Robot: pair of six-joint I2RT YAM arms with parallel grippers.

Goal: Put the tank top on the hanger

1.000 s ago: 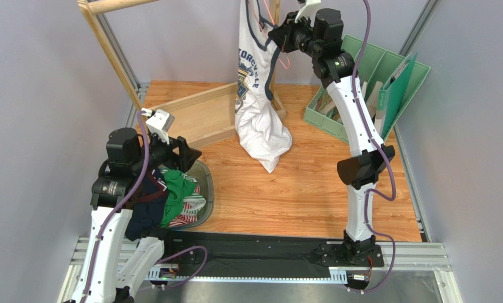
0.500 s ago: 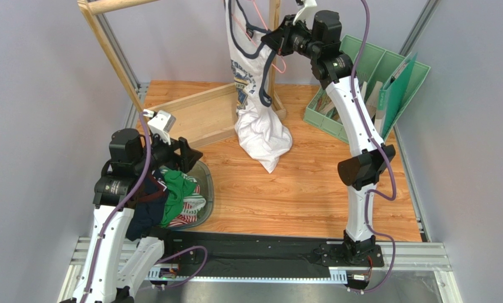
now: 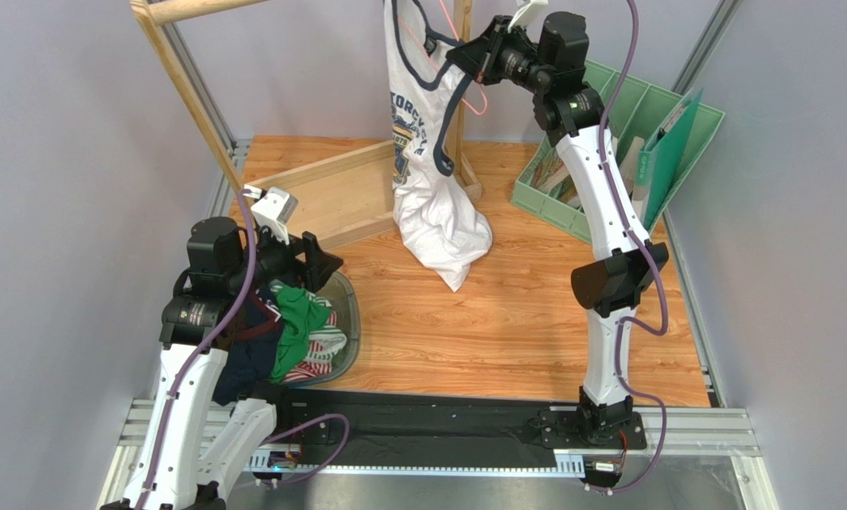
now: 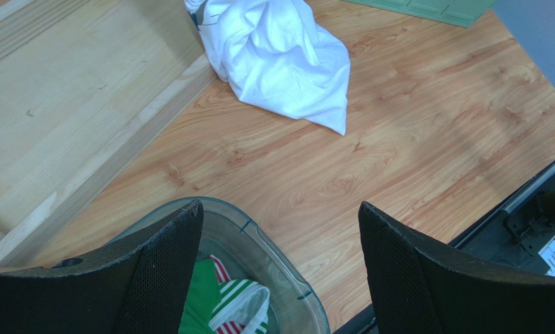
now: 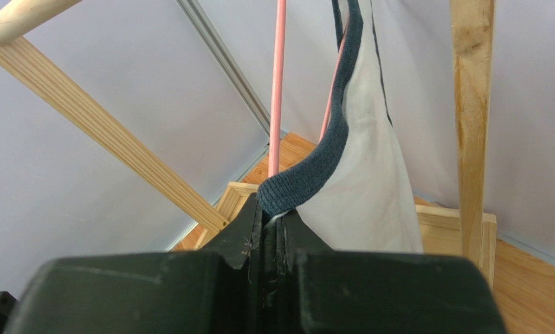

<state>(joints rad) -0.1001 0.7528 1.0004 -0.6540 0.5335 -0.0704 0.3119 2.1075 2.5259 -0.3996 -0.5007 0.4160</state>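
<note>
The white tank top (image 3: 422, 159) with navy trim hangs from the top of the view, its lower end bunched on the table (image 4: 280, 59). The thin pink hanger (image 3: 472, 80) shows beside its upper part, and as a pink wire in the right wrist view (image 5: 278, 83). My right gripper (image 3: 462, 55) is raised high and shut on the tank top's navy trim (image 5: 315, 167), right next to the pink wire. My left gripper (image 4: 280, 257) is open and empty, hovering over the clear bin (image 4: 287, 271) at the near left.
A wooden rack frame (image 3: 188, 80) with a flat wooden base (image 3: 337, 191) stands at the back left; one post (image 5: 472, 104) rises right of the tank top. The bin (image 3: 345, 292) holds green, striped and dark garments. A green file organiser (image 3: 635, 138) stands at the back right.
My right gripper has shifted the navy trim only slightly, so the tank top's upper part has moved only a little beside the hanger. The left arm has barely moved.
</note>
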